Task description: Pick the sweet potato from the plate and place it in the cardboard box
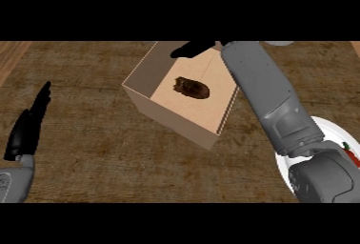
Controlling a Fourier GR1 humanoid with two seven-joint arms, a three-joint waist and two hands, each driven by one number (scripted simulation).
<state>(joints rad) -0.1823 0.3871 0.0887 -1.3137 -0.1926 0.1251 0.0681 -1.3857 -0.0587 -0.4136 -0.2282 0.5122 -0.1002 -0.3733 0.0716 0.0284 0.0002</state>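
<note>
Head view: lumpy brown sweet potato [192,87] in cardboard box [174,120]; right hand [200,46] fingers [180,51] open.

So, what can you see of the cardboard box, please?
The cardboard box is open-topped, plain tan, with thin walls and a faint seam across its floor. It sits on the wooden counter, turned at an angle. The dark sweet potato lies on its floor. The right hand is at its far edge; contact cannot be judged.
</note>
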